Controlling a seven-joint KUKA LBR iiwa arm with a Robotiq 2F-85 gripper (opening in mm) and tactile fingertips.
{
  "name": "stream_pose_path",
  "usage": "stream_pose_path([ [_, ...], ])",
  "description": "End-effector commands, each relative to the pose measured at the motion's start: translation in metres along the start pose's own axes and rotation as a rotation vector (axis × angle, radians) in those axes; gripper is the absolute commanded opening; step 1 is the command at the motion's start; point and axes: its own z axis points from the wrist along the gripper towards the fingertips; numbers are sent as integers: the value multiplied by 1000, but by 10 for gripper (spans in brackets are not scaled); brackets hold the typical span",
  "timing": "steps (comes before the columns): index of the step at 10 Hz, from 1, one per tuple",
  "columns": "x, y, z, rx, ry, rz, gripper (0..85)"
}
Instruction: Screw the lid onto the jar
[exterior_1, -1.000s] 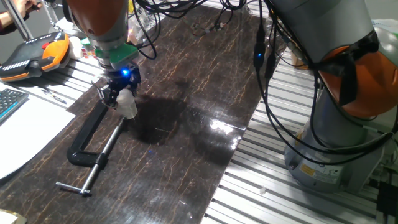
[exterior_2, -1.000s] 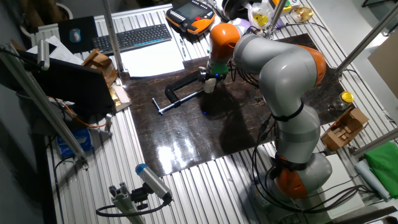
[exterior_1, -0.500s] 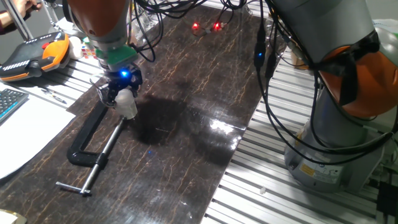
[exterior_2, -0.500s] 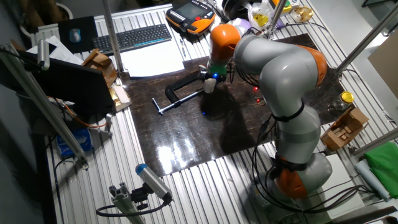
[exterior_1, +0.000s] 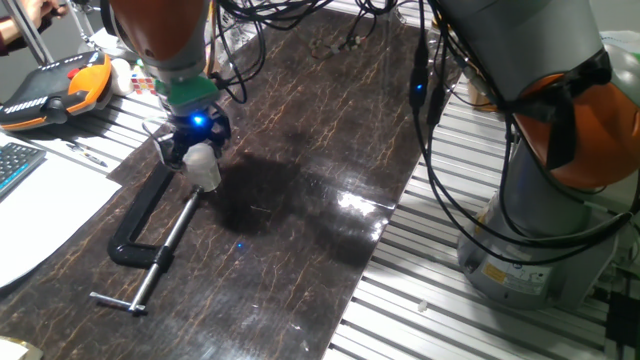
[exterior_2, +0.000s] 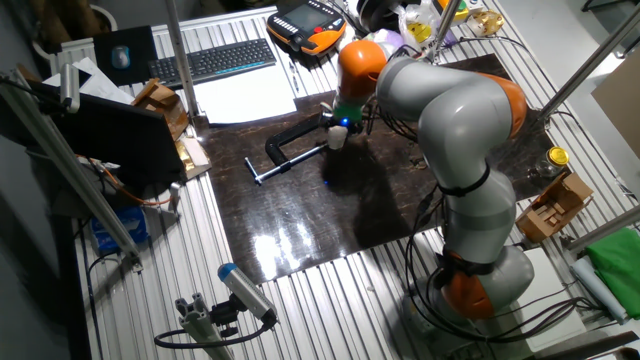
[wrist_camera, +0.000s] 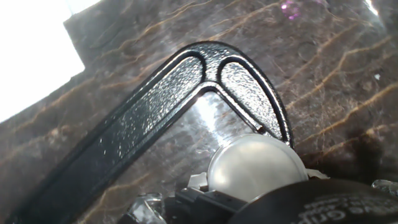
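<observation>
- The gripper (exterior_1: 196, 152) is down low over the dark table (exterior_1: 300, 200), at the far left, blue light glowing on the hand.
- A whitish round piece sits right under the fingers: that's the lid (wrist_camera: 255, 167), seen as a pale disc in the hand view.
- Below it, the jar (exterior_1: 205, 172) shows as a small translucent cylinder, held between the clamp's jaws.
- From the fixed views lid and jar read as one white stack; the seam between them can't be made out.
- The fingers look closed around the lid, dark fingers hugging both sides, but the contact itself is too small to confirm, so I can't tell for sure.
- In the hand view, the clamp's black frame bends around just far of the lid.
- From the other side, the gripper (exterior_2: 338, 130) hangs at the clamp's (exterior_2: 290, 152) right end.
</observation>
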Motion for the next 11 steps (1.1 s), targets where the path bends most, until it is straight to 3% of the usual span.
stream_pose_path([
  [1, 0, 0, 0, 1, -6, 26, 707],
  [8, 0, 0, 0, 25, -59, 221, 710],
  [11, 0, 0, 2, 14, -56, 282, 707],
])
